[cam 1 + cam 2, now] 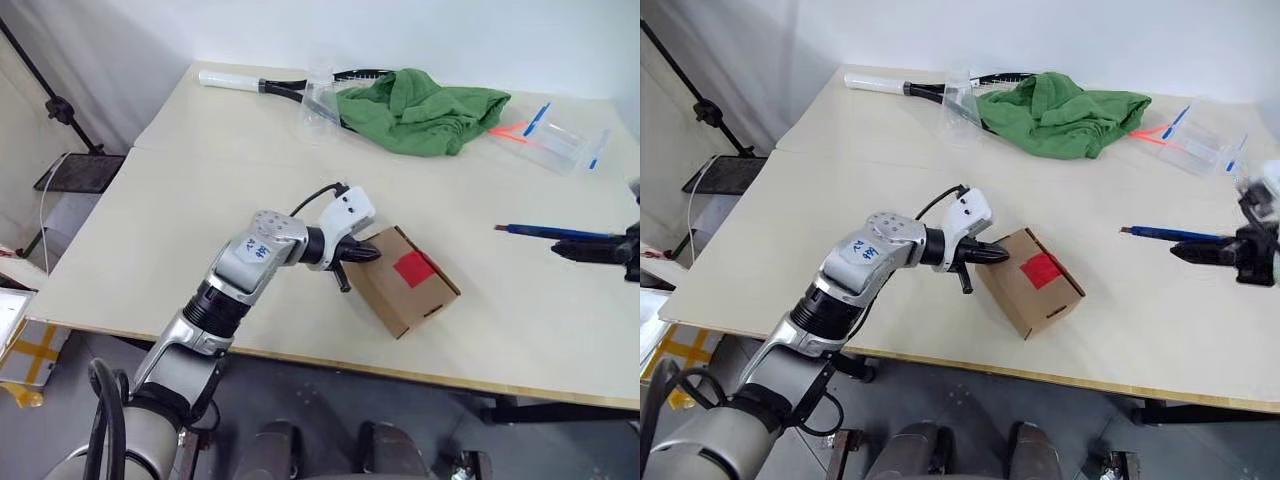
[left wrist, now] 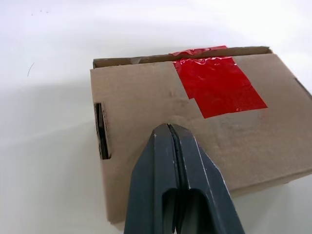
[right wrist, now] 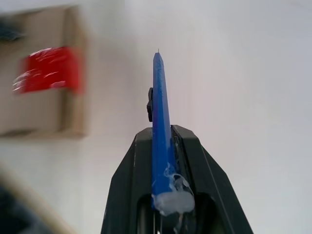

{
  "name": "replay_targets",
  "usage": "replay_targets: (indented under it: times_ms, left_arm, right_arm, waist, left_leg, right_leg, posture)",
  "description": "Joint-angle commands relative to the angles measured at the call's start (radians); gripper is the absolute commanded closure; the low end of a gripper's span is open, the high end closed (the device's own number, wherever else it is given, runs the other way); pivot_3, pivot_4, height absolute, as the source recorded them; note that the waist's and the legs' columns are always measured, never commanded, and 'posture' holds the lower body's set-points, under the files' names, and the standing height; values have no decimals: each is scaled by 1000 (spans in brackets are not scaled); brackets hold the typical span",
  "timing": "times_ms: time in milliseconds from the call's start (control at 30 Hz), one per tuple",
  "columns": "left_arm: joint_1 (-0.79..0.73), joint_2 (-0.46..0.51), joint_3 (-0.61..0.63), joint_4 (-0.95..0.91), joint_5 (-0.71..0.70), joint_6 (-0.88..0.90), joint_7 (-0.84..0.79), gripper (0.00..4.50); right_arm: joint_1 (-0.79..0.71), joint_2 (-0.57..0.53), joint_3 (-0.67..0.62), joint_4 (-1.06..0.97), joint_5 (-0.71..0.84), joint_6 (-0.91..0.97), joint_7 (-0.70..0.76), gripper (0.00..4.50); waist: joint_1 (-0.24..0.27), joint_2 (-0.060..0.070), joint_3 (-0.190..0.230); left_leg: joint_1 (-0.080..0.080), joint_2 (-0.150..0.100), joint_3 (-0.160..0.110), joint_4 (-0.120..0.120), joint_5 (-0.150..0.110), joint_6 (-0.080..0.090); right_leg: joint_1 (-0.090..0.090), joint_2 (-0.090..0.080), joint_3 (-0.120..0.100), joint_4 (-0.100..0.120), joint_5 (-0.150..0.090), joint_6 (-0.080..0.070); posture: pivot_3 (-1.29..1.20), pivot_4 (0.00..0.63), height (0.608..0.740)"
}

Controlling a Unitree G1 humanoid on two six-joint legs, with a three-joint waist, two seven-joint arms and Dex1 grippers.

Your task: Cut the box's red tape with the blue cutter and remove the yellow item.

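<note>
Box [image 1: 405,283] sits on the counter [image 1: 180,210], braced under the clenched, empty left fingers [image 2: 170,146], red tape [image 2: 218,85] just beyond their tips. Right fingers [image 3: 187,146], nearly shut, clamp the blue cutter [image 3: 160,112]; approach with its tip aimed along the taped flap seam.

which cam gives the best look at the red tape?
Left wrist view: the red tape is large and sharp, wrinkles visible, wrapping over the box edge. Both eye views show a small red patch; right wrist view shows it smeared.

Bright, even; rt wrist seemingly blurred.
</note>
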Motion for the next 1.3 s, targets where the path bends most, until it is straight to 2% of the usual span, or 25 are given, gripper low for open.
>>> replay_targets:
  times_ms: [33,100,167,267,400,533,633,767,867,933,967,1133,1233,1300]
  left_arm:
    - [-17,8,73,-43,-54,-50,-50,4500]
    - [-31,16,122,-52,-94,-37,-69,4500]
    - [-42,44,168,-71,-145,8,-105,4500]
    - [-41,82,195,-103,-187,53,-139,4500]
    - [63,262,195,-245,-265,165,-248,4500]
    - [148,332,151,-343,-291,221,-249,4500]
    - [201,322,127,-376,-275,233,-198,4500]
    - [229,281,102,-376,-247,215,-129,4500]
    - [237,170,104,-304,-185,171,16,4500]
    - [238,144,99,-277,-145,130,60,4500]
    - [238,130,106,-269,-137,121,78,4500]
    - [238,90,112,-230,-117,100,130,4500]
    - [239,77,124,-227,-110,95,153,4500]
    - [235,78,134,-228,-110,96,157,4500]
  right_arm:
    - [82,140,-85,49,-10,-111,-55,4373]
    - [104,209,-98,111,-29,-177,-86,4373]
    - [86,243,-103,193,-41,-202,-124,3634]
    - [75,249,-97,239,-47,-219,-148,2844]
    - [98,173,-102,167,-55,-226,-112,1468]
    - [90,81,-37,40,-53,-200,-71,85]
    - [29,36,81,-67,-69,-197,-54,85]
    - [-131,64,234,-30,-135,-222,-92,85]
    - [-367,165,534,55,-298,-292,-51,654]
    - [-464,215,638,134,-375,-307,-38,1460]
    - [-493,229,679,172,-411,-329,-26,1681]
    - [-560,275,751,214,-441,-349,63,3415]
    - [-548,274,758,116,-406,-292,128,4486]
    - [-537,269,751,58,-390,-254,152,4486]
  waist:
    - [-2,1,0]
    - [-5,2,1]
    - [-12,7,2]
    - [-15,8,2]
    - [-24,12,2]
    - [-16,15,3]
    - [-15,15,3]
    - [-14,12,5]
    - [-16,12,5]
    - [-18,12,5]
    - [-18,12,5]
    - [-10,12,5]
    - [-12,12,5]
    - [-14,12,5]
  left_leg:
    - [0,0,0,0,0,0]
    - [0,0,0,0,0,0]
    - [0,-1,1,0,0,1]
    - [1,-1,1,0,1,1]
    - [2,0,1,-1,1,1]
    - [2,-1,1,-2,1,1]
    - [2,-1,1,-1,1,1]
    - [2,0,1,-1,1,1]
    - [1,-2,1,-1,1,1]
    - [1,-2,1,0,1,1]
    - [0,-1,0,-1,1,1]
    - [-5,-4,0,-2,0,1]
    - [-5,-6,0,-2,-1,3]
    - [-5,-5,0,-2,-1,3]
  right_leg:
    - [0,0,0,0,0,0]
    - [0,0,0,0,0,0]
    - [0,0,1,0,0,0]
    - [0,0,1,0,0,1]
    - [0,0,2,0,0,1]
    - [0,0,3,0,0,1]
    - [0,0,4,0,1,1]
    - [0,0,3,-1,1,1]
    - [0,0,3,-2,1,1]
    - [0,0,3,-2,1,2]
    - [-1,1,3,-2,1,2]
    - [-6,-1,2,-1,1,2]
    - [-6,-2,2,-1,2,3]
    - [-6,-2,2,-1,2,3]
  posture:
    - [0,150,740]
    - [0,150,740]
    - [0,150,740]
    - [0,150,740]
    - [0,150,740]
    - [0,150,740]
    - [0,150,740]
    - [0,150,740]
    - [0,150,740]
    - [0,150,740]
    - [0,150,740]
    - [0,150,740]
    - [0,150,740]
    - [0,150,740]
